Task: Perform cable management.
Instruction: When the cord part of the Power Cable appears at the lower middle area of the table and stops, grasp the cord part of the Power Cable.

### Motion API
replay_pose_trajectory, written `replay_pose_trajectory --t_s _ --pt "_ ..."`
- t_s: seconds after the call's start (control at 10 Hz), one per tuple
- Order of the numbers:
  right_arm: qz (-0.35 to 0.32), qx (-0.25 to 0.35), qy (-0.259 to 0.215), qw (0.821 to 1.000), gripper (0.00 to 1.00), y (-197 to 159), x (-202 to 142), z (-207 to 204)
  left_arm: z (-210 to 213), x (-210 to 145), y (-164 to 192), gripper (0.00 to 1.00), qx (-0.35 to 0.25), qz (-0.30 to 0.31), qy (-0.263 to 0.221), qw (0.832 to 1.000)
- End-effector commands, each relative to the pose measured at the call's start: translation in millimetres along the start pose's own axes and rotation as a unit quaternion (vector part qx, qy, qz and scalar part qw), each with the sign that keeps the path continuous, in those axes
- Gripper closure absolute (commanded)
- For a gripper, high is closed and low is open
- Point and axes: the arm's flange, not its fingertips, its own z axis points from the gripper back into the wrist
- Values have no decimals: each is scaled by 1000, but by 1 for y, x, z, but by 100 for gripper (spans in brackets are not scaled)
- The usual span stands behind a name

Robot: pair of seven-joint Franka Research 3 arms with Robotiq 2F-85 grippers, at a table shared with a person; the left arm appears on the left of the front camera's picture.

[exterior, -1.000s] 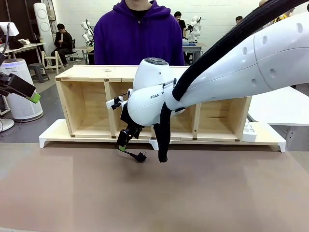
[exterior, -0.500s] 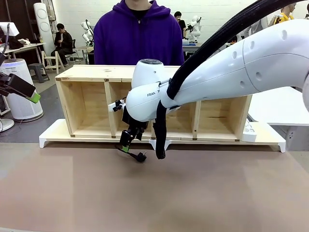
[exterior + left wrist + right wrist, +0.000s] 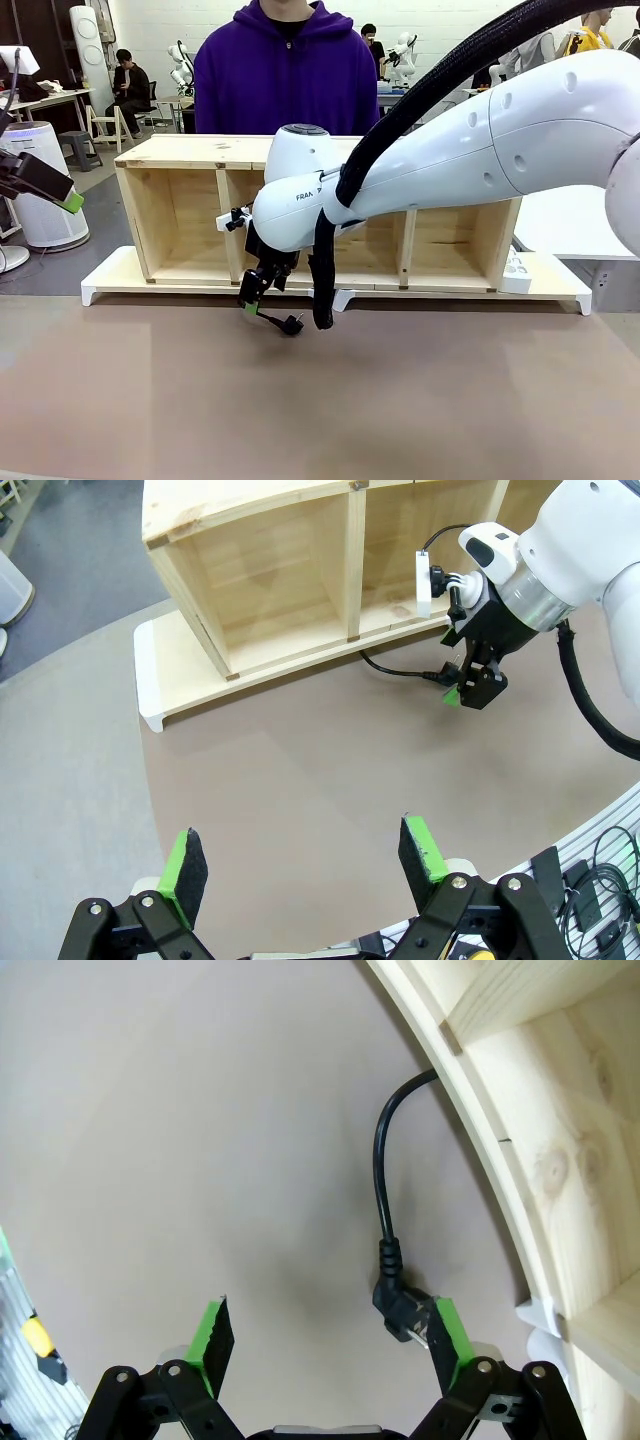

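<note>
The black cable (image 3: 379,1165) comes out from under the wooden shelf (image 3: 190,150) and ends in a plug (image 3: 400,1312) lying on the brown table. My right gripper (image 3: 330,1335) hangs open just above the table, the plug sitting close inside its right finger (image 3: 447,1330). In the front view that gripper (image 3: 255,300) points down in front of the shelf's left half, with the plug (image 3: 292,323) just to its right. My left gripper (image 3: 300,858) is open and empty, held high at the far left (image 3: 62,195), far from the cable (image 3: 400,670).
The shelf stands on a white base board (image 3: 110,282) along the table's far side. A person in a purple hoodie (image 3: 287,75) stands behind it. A white power strip (image 3: 515,268) lies at the board's right end. My right arm (image 3: 480,140) spans the shelf front.
My right arm has swung and its gripper has shifted slightly left near the plug. The plug and cable lie where they were. The left arm has not moved.
</note>
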Motion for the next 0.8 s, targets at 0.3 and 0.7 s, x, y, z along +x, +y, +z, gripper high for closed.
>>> replay_pose_trajectory --t_s 0.3,0.7 --pt "3 15 4 1000 0 -9 4 -10 0 2 1 0 -1 5 -4 1000" --pt "24 29 16 999 0 -11 14 -30 0 2 1 0 -1 5 -4 1000"
